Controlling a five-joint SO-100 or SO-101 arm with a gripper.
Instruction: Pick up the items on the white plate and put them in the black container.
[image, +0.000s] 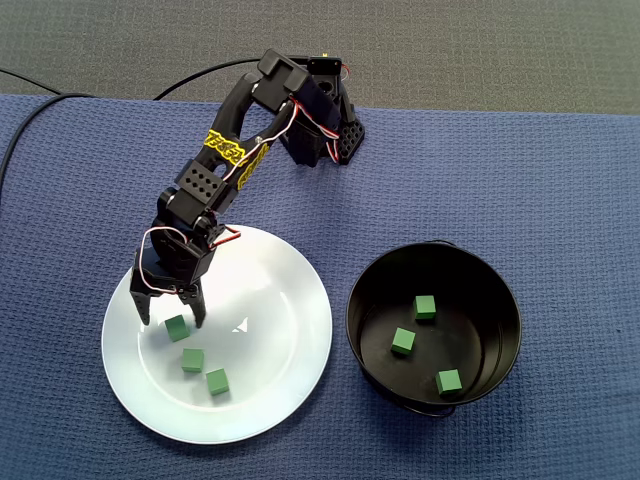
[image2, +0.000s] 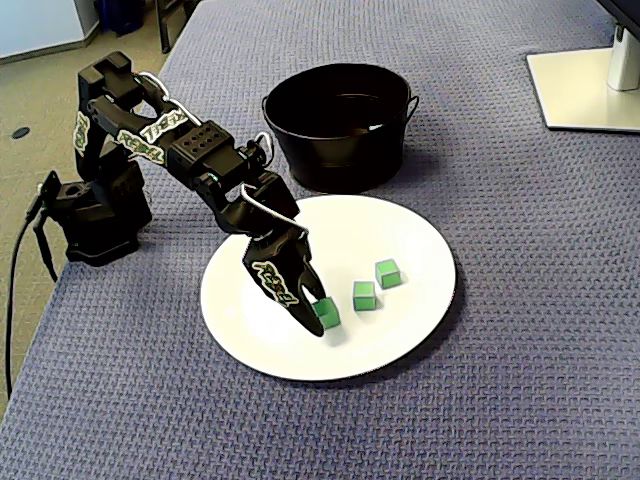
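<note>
Fixed views both show the fingers (image: 197, 308) of the gripper (image: 171, 320) spread apart and holding nothing, with the tips lowered close to the surface of the white plate (image: 270, 330). One green cube (image: 177, 328) lies in the gap between them, slightly ahead of the tips and a bit nearer to the finger on the right of that view. In a fixed view the same cube (image2: 325, 313) appears right against the tip of one finger (image2: 290, 288). Whether it really touches, I cannot tell.

I judge that the jaws are opened this wide so the cube can pass between them. The steep downward angle of the gripper probably lets the fingers come from above without pushing the neighbours.

Those neighbours are two other green cubes (image: 192, 360) (image: 217, 381), which lie in a short row further along the plate. They are near the first cube but apart from it and from each other.

The black container (image: 495, 330) stands just beside the plate on the blue cloth (image: 520, 180). Three green cubes (image: 403, 341) rest on its bottom, well separated. It seems to me the task is about half done, and the step in hand is closing on the nearest cube.
</note>
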